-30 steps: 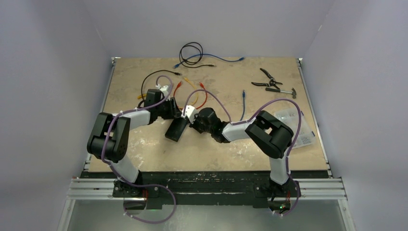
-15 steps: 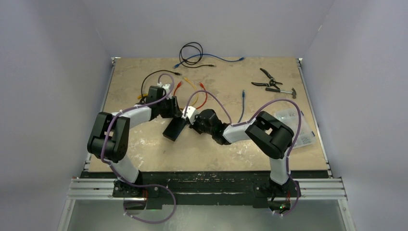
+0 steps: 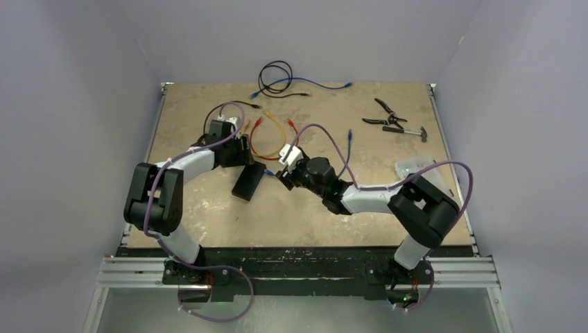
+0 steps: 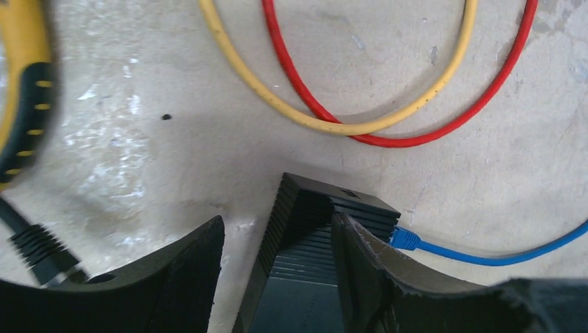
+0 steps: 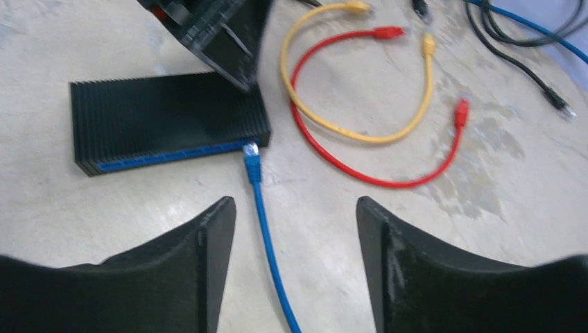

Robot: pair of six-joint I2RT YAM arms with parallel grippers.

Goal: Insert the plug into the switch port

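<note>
A small flat black ribbed box, the switch, lies flat on the worn beige table a little left of its middle, one short end turned toward the far edge. In the right wrist view a blue strip of sockets runs along its long side. The clear-tipped blue plug of a thin blue cable sits in the last socket at the far end of that row. How deep it is seated cannot be told.

The left gripper hangs over the switch's far end with its jaws open. The box end shows between the two black fingers, and a strip of bare table is visible between the left finger and the box, so nothing is gripped. The blue plug pokes out just beside the other finger.

The right gripper is near the switch, toward the table's middle, with its jaws wide apart and empty. The blue cable runs along the table between its fingers without touching them.

A looped yellow cable and a looped red cable lie just beyond the switch, toward the far edge. Black coiled cables rest at the far edge. Black-handled pliers and a small hammer lie near the far right corner, and a clear plastic box lies by the right edge.
</note>
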